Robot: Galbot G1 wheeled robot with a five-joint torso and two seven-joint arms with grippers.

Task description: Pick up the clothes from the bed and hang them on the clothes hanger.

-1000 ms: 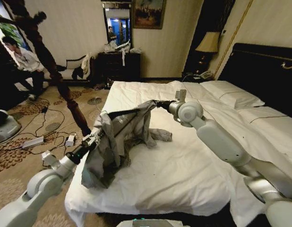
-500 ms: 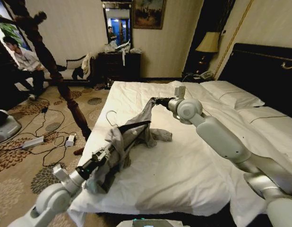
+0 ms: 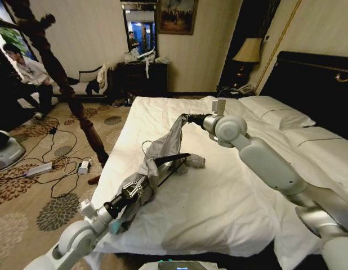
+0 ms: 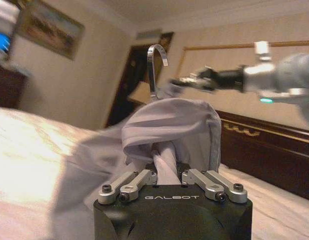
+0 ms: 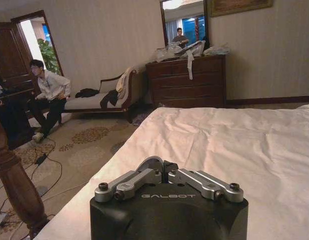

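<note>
Lowered toward the bed (image 3: 219,197), the left gripper (image 3: 141,183) clamps hanger (image 3: 173,160) and shirt (image 3: 163,149) while the right gripper (image 3: 185,118), pinching cloth, should keep it taut.

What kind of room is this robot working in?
Probably a hotel bedroom: a large white-made bed with a black headboard, a bedside lamp, and a dark wooden dresser under a mirror.

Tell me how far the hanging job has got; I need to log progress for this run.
Done: the clothes are lifted mostly off the bed, and the clothes hanger is only partly inside the cloth, its hook poking out on top. In hand: the left gripper clamps cloth and hanger low down, while the right gripper pinches the upper edge. Left: the shirt is bunched, not squared on the hanger's shoulders.
</note>
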